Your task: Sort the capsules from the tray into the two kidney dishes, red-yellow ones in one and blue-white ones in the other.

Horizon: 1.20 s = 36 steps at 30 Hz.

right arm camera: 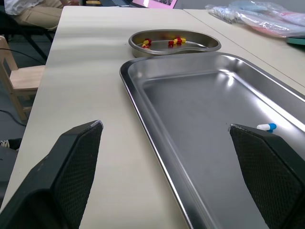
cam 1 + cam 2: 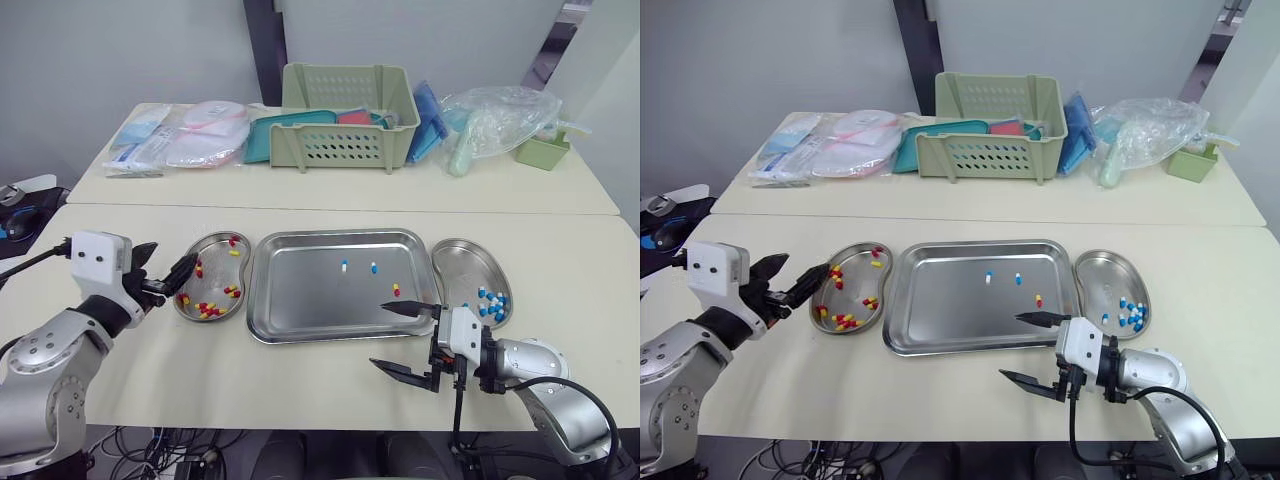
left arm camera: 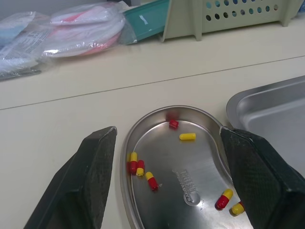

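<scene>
A steel tray lies mid-table holding two blue-white capsules and one red-yellow capsule. To its left is a kidney dish with several red-yellow capsules. On the tray's right, the other kidney dish holds several blue-white capsules. My left gripper hovers open at the left dish's outer edge, holding nothing. My right gripper is open and holds nothing; it straddles the tray's front right rim, low over the table. A blue-white capsule shows beside one of its fingers.
On the far table stand a green basket, wrapped medical packs, a clear plastic bag and a small green container. A wooden chair stands off the table's left end.
</scene>
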Each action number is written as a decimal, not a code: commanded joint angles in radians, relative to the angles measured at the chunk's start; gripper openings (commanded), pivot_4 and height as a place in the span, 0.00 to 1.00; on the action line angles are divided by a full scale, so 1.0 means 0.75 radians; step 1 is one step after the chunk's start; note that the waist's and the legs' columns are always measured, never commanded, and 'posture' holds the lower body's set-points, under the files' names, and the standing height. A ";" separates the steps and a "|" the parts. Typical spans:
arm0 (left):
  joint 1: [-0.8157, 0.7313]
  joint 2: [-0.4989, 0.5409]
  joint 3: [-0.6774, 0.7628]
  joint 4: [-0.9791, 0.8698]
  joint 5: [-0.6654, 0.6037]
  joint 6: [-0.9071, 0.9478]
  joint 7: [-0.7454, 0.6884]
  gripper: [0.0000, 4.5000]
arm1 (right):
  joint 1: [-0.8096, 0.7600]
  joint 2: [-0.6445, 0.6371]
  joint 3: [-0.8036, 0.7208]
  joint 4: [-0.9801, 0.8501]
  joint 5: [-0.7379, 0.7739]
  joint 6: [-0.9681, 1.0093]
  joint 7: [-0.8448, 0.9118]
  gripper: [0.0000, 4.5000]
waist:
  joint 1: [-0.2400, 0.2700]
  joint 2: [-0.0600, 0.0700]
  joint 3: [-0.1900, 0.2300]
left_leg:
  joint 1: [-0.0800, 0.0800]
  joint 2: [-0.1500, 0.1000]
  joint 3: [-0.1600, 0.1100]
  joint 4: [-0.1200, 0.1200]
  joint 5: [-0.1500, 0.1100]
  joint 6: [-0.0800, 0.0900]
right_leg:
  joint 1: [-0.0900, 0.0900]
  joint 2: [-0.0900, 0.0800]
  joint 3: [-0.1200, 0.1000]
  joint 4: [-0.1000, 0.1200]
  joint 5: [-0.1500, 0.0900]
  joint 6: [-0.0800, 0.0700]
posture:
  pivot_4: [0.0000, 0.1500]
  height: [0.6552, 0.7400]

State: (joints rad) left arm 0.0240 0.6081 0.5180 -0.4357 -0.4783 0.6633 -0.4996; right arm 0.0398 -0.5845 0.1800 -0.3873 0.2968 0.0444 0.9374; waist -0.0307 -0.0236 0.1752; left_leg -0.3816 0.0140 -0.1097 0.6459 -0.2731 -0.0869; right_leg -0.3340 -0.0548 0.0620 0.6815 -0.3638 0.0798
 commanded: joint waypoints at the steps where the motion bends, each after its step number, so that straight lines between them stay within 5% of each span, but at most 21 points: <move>1: 0.026 0.037 0.092 -0.036 -0.045 -0.051 -0.046 0.79 | 0.009 -0.012 -0.044 -0.034 0.013 -0.032 -0.004 1.00 | 0.000 0.000 0.000 | 0.000 0.000 0.000 0.000 0.000 0.000 | 0.000 0.000 0.000 0.000 0.000 0.000 | 1.00 1.00; 3: 0.061 0.061 0.140 -0.015 -0.061 -0.075 -0.089 0.79 | 0.027 -0.033 -0.085 -0.047 0.023 -0.031 -0.009 1.00 | -0.001 0.000 0.000 | 0.000 0.000 0.000 0.000 0.000 0.000 | 0.000 0.000 0.000 0.000 0.000 0.000 | 1.00 1.00; 8: 0.168 0.131 0.298 0.096 -0.104 -0.147 -0.242 0.99 | 0.101 -0.110 -0.255 -0.055 0.062 -0.031 -0.006 1.00 | 0.000 0.000 0.000 | 0.000 0.000 0.001 -0.001 0.000 0.000 | 0.000 0.000 0.000 0.000 0.000 0.000 | 1.00 1.00; 18: 0.470 0.199 0.458 0.545 0.046 -0.478 -0.452 0.99 | 0.158 -0.437 -0.786 0.296 0.196 0.018 0.195 1.00 | -0.002 0.000 0.001 | 0.000 0.000 0.003 -0.001 0.000 0.001 | 0.000 0.000 0.002 -0.001 0.000 0.000 | 1.00 1.00; 22: 0.552 0.199 0.457 0.655 0.072 -0.557 -0.494 0.99 | 0.138 -0.542 -0.852 0.474 0.146 -0.031 0.272 1.00 | -0.003 0.000 0.001 | 0.000 0.000 0.004 -0.002 0.000 0.001 | 0.000 -0.001 0.002 -0.002 0.000 0.000 | 1.00 1.00; 36: 0.676 0.112 0.403 0.427 0.028 -0.510 -0.492 0.99 | 0.167 -0.616 -0.900 0.631 0.095 -0.039 0.342 1.00 | -0.003 0.001 0.001 | 0.000 0.001 0.005 -0.001 -0.001 0.001 | 0.000 -0.001 0.002 -0.001 0.000 0.000 | 1.00 1.00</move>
State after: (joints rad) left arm 0.5186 0.6916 0.8124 -0.0852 -0.4457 0.2757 -0.8790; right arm 0.1688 -1.0265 -0.4518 0.0911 0.3644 0.0209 1.1915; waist -0.0327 -0.0230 0.1760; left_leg -0.3812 0.0146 -0.1055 0.6447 -0.2735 -0.0865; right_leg -0.3337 -0.0552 0.0639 0.6804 -0.3639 0.0796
